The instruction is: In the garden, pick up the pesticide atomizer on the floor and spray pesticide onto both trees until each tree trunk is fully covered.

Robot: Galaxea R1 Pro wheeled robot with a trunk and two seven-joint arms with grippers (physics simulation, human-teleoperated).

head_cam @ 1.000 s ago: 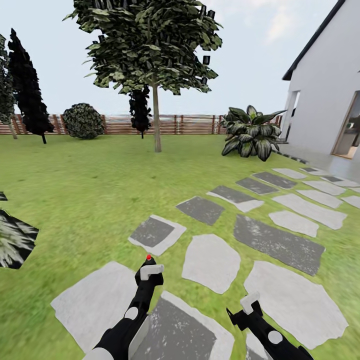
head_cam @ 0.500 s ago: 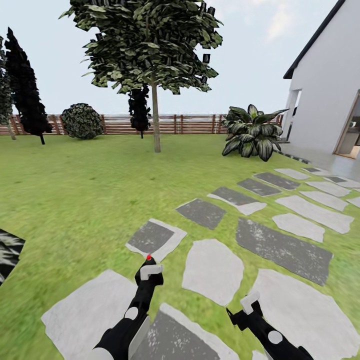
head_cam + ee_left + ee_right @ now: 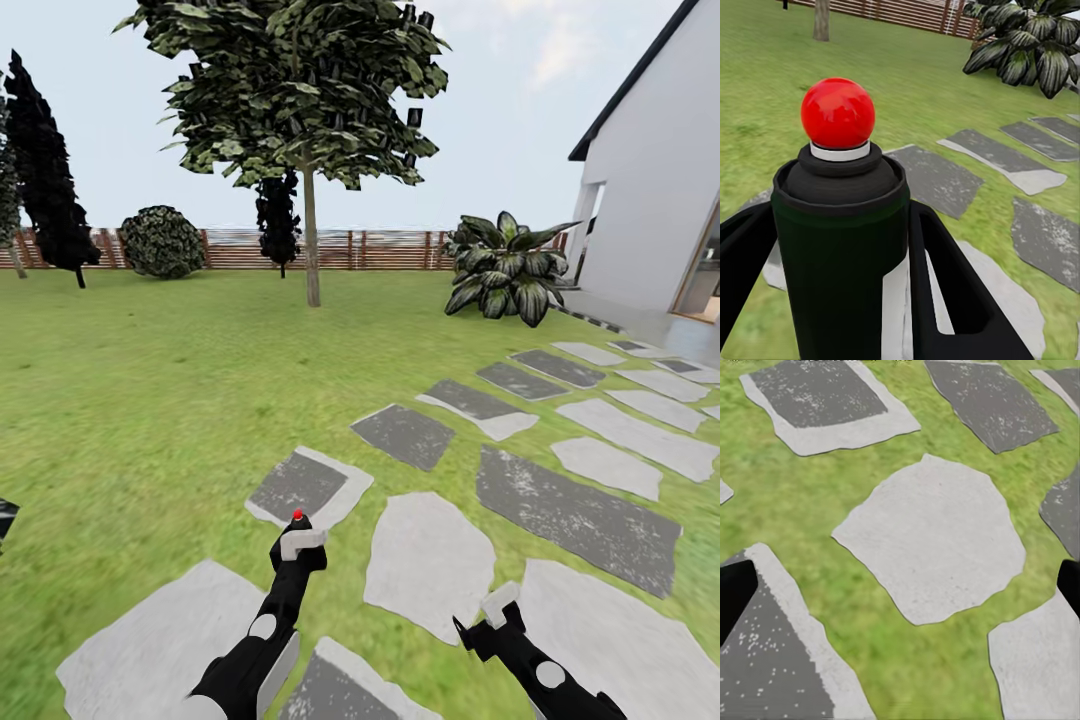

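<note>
My left gripper (image 3: 297, 547) is shut on the pesticide atomizer (image 3: 297, 530), a dark bottle with a black head and a red dot on top. In the left wrist view the atomizer (image 3: 840, 225) stands upright between the two black fingers (image 3: 945, 277), its red ball uppermost. My right gripper (image 3: 497, 606) hangs low at the right over the stones; in the right wrist view it (image 3: 900, 589) is open with nothing between its fingers. One tree (image 3: 290, 90) stands far ahead on the lawn, its trunk (image 3: 312, 245) bare and straight. The trunk (image 3: 820, 19) also appears far off in the left wrist view.
Grey and white stepping stones (image 3: 425, 550) run from under my arms toward the white house (image 3: 660, 180) at right. A broad-leaved plant (image 3: 505, 268) stands by the house. A slatted wooden fence (image 3: 380, 250), a round bush (image 3: 160, 242) and dark cypresses (image 3: 50, 170) line the back. Open lawn (image 3: 150, 400) lies left.
The whole view has shifted: the stones slid down the picture and the dark plant at the left edge has almost left it. Both arms keep their pose.
</note>
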